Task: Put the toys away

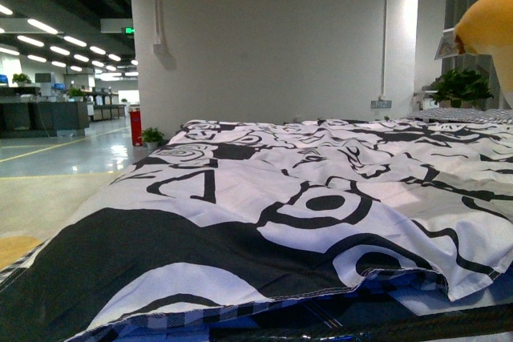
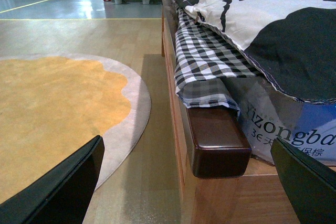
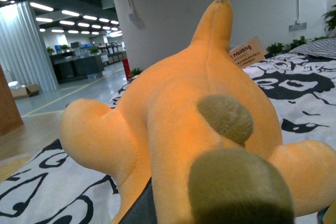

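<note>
Plush toy [image 3: 199, 119] clamped in the right gripper [image 3: 137, 209], long body running straight out from it. Left gripper [image 2: 184, 198] gapes open, well apart.

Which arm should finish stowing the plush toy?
Right. The plush toy sits against its wrist camera, raised above the duvet, apparently held. The left gripper is open, empty, low beside the bed frame.

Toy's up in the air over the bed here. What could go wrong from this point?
1. The plush toy fills the right wrist view, hiding how the right tool holds it; a shallow pinch in soft fabric might slip.
2. The open left tool sits low beside the wooden bed corner and could bump it.
</note>
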Controlling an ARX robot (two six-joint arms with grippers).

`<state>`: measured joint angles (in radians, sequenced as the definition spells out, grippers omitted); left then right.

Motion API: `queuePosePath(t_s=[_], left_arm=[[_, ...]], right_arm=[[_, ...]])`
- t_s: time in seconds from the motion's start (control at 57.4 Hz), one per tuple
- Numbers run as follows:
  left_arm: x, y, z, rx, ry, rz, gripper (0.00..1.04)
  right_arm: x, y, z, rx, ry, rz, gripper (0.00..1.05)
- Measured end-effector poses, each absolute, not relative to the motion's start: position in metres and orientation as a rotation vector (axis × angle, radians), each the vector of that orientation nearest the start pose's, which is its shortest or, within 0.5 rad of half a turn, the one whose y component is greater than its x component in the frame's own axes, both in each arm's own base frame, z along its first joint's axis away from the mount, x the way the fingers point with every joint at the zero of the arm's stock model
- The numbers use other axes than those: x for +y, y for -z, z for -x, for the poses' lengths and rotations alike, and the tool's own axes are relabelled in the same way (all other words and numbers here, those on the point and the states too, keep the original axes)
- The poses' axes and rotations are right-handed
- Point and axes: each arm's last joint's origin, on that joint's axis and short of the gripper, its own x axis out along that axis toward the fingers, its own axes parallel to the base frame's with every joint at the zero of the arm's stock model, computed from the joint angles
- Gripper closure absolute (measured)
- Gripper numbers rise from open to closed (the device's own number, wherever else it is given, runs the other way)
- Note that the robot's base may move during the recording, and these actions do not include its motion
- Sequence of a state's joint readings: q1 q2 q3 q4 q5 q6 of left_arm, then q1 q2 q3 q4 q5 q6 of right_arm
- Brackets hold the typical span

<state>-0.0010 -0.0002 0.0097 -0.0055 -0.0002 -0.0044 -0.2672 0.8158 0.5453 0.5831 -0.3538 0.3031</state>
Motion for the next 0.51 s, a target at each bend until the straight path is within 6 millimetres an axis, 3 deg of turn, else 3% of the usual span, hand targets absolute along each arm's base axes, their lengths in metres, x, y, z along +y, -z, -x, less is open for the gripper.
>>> queuePosePath(t_s=[0.261,0.506], left_arm=[[0.000,-0.166,-0.097,-0.004,0.001,0.004,0.06],[0.000,-0.166,-0.097,-0.004,0.001,0.004,0.06]], right_arm=[[-0.048,-0.303,-0.153,-0.225,-0.062,-0.228,0.93],[-0.048,-0.303,-0.152,-0.228,-0.061,-0.228,0.93]])
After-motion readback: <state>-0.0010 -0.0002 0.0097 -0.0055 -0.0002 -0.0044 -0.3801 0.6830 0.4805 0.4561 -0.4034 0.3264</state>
